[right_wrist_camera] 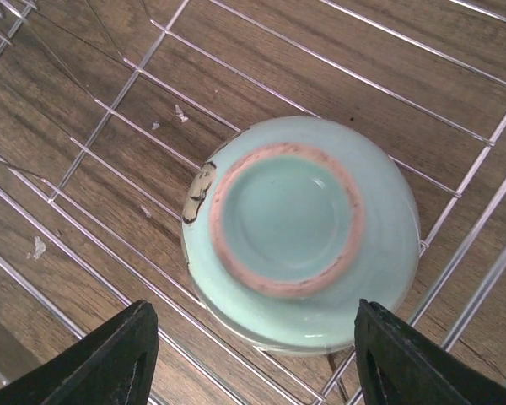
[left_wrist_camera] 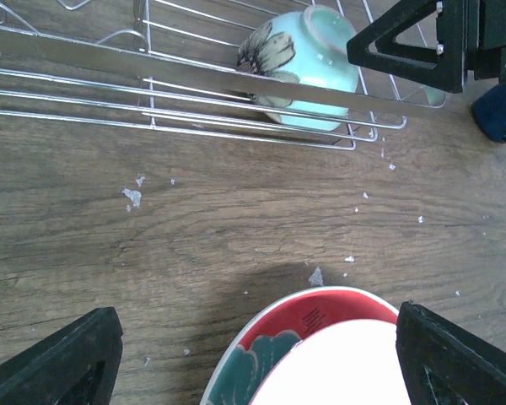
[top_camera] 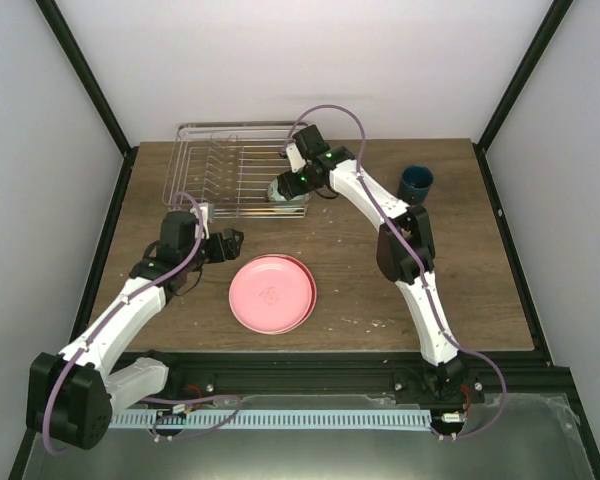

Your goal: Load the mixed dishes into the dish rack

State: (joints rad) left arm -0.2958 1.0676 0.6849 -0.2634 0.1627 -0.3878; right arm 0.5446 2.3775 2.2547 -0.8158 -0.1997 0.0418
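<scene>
Risk lay with the small pale mint-green bowl (right_wrist_camera: 291, 232), foot up in the silver wire dish rack (left_wrist_camera: 194, 72) under the right pincer (right_wrist_camera: 255, 337), its jaws apart, gripping nothing: a careless lift-off might clip and tip it. The left pincer (left_wrist_camera: 257, 337) hung wide open, empty, over the red-and-teal floral plate (left_wrist_camera: 266, 359).

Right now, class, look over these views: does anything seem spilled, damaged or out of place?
Small white flecks litter the wooden table beside the dish rack, like crumbs or chips. The mint-green bowl sits bottom-up in the rack; nothing looks broken.
</scene>
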